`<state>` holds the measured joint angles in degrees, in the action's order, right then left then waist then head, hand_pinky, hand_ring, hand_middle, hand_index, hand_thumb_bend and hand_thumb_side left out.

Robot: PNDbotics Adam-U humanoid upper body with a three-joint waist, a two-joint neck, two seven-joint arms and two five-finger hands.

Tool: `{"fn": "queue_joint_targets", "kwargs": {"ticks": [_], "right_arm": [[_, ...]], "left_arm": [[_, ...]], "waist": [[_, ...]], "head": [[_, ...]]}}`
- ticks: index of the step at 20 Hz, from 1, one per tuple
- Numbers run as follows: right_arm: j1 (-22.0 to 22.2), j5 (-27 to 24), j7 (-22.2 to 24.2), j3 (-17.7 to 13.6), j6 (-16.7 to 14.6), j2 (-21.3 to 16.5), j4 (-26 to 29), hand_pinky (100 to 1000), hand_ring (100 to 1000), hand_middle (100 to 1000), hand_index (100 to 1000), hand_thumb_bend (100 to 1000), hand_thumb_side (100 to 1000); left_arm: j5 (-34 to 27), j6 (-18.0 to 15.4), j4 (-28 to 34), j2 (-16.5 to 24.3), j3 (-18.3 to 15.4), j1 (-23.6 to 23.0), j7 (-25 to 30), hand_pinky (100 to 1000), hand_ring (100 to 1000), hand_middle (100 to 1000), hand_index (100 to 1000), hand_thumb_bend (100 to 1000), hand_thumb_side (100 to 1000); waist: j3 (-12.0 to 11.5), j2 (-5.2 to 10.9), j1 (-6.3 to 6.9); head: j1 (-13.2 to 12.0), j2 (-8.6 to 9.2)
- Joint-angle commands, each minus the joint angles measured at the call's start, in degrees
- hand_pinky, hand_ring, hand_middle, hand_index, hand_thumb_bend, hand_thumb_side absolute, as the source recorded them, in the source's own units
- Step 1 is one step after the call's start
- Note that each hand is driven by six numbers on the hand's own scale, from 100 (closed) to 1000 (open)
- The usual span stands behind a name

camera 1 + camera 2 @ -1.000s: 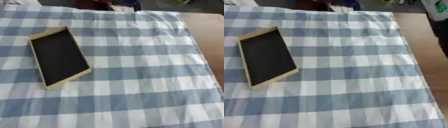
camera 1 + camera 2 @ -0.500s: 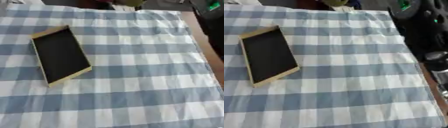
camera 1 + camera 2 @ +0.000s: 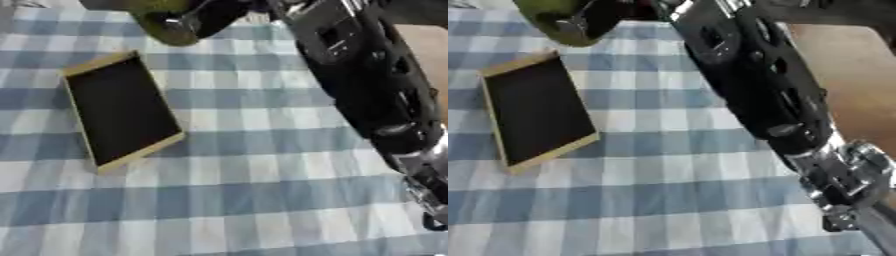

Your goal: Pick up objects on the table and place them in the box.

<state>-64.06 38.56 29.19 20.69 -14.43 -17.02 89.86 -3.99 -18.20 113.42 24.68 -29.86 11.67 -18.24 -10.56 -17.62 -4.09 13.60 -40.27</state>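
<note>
- Box [image 3: 122, 110]: shallow, tan rim, black inside, lying askew on the left of the blue-and-white checked cloth [image 3: 254, 200]; we see nothing in it.
- Right arm [image 3: 367, 85] crosses from the lower right up to the top edge.
- Right hand [image 3: 214, 15] sits at the top, past the box's far corner, apparently curled round an olive-green round object [image 3: 162, 22]; blur leaves us unsure.
- Object is outside the box.
- Bare wooden tabletop [image 3: 859, 75] on the right.

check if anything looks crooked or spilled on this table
Nothing is spilled. The box lies askew to the stripes of the checked cloth and is empty. The right hand carries a yellow-green object over the far edge.
</note>
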Motion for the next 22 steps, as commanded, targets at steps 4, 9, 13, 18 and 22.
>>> {"fn": "queue_joint_targets", "kwargs": {"ticks": [4,9,13,18,22], "right_arm": [[-0.4,3.1,-0.5,0.4,-0.7,4.9,-2.0,361,391,414,536,100,100],[-0.1,8.2,-2.6,1.3,-1.8,8.4,-6.0,360,391,414,535,100,100],[-0.1,12.9,-5.8,1.4,-2.1,11.6,-9.7,361,391,412,536,100,100],[0.2,18.0,-10.1,1.6,-2.2,15.1,-13.2,362,391,411,536,100,100],[0.9,20.7,-12.2,1.7,-2.4,16.6,-15.8,362,391,411,536,100,100]], "left_arm": [[0.1,-0.3,1.2,1.6,0.0,0.9,-0.5,698,555,736,851,121,442],[0.1,-1.3,1.2,1.8,0.4,1.8,-0.3,699,557,735,850,128,431],[0.1,-2.0,1.2,1.8,0.9,2.8,-0.1,699,558,734,850,132,426],[-0.2,-2.4,1.2,1.8,1.3,3.8,0.4,699,560,733,850,137,420],[-0.3,-2.6,1.2,1.8,1.6,4.3,0.8,699,559,732,850,137,420]], "waist": [[-0.8,1.0,0.4],[-2.1,0.45,0.27],[-3.2,-0.17,0.12],[-4.2,-0.61,0.03],[-4.4,-0.74,0.0]], "head": [[0.6,-0.25],[1.3,0.0],[2.3,0.36],[3.2,0.95],[3.6,1.1]]}}
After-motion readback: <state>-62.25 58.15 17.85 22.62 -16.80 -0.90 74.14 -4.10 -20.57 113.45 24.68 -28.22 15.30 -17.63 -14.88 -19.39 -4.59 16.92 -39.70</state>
